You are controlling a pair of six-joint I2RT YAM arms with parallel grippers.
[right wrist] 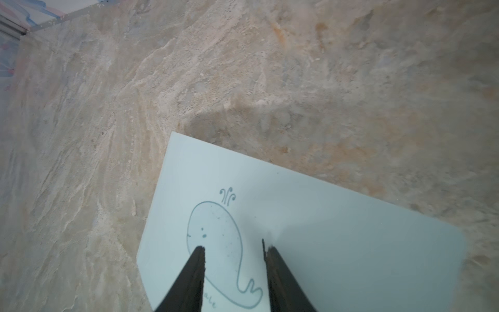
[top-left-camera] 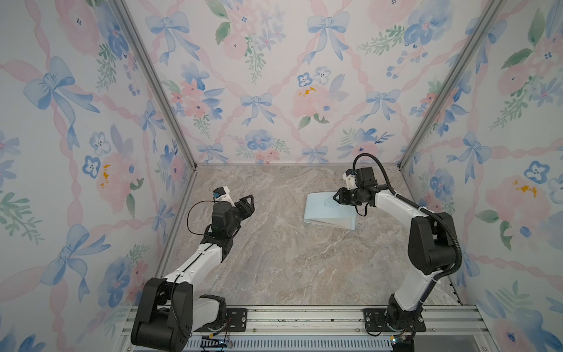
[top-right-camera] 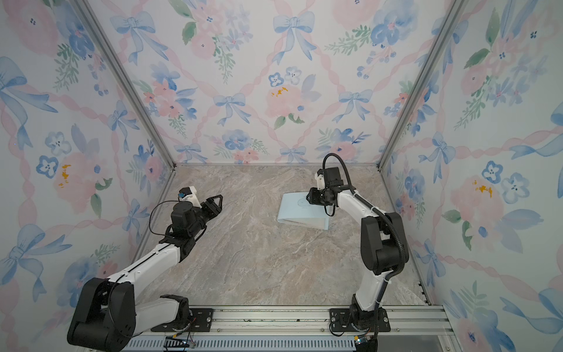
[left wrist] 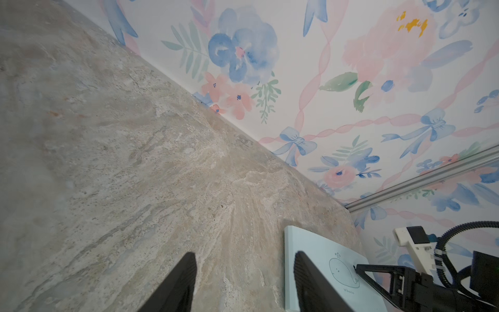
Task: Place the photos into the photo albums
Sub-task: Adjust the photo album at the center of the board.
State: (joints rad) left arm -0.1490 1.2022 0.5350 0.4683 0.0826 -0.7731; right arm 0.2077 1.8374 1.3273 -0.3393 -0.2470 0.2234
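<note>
Left end effector (top-left-camera: 249, 203) hangs spread and empty over the bench (top-left-camera: 274, 250), centre left. Farther off, centre right, the photo album (top-left-camera: 323, 210) lies closed. The right end effector (top-left-camera: 336, 196), half spread and pinching nothing, is over its whale cover. No photos show. It is moving above the cover; to press it flat, push straight down without dragging. Only the top views show the album's near edge gaping; the right wrist view confirms empty jaws.
</note>
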